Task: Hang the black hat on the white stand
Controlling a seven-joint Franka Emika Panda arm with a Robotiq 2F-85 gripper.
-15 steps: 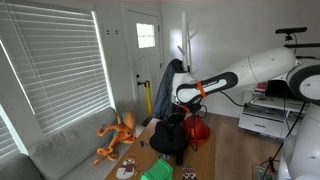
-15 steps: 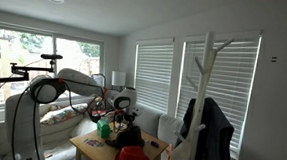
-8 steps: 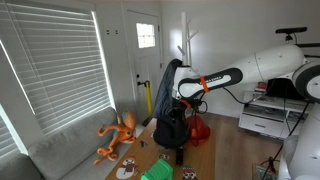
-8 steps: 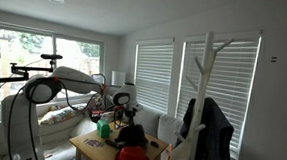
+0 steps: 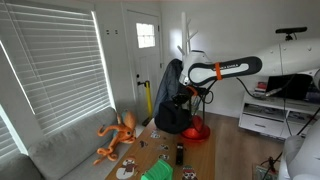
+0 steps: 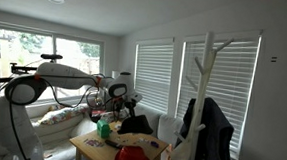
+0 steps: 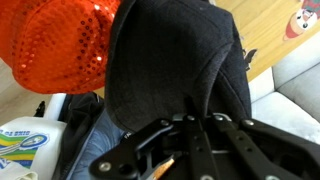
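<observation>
whereas a second ago the black hat sagged low over the table, it now hangs higher, beside the red hat. arm: forearm stretched nearly level, reaching toward the white stand. gripper: pinched tight on the black hat's fabric (wrist view), hat dangling beneath, in front of the dark jacket.

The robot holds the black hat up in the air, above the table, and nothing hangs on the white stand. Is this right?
Not quite. The white stand is not bare: a dark jacket hangs on it, as an exterior view shows. The rest is right: the robot holds the black hat up in the air, above the table.
</observation>
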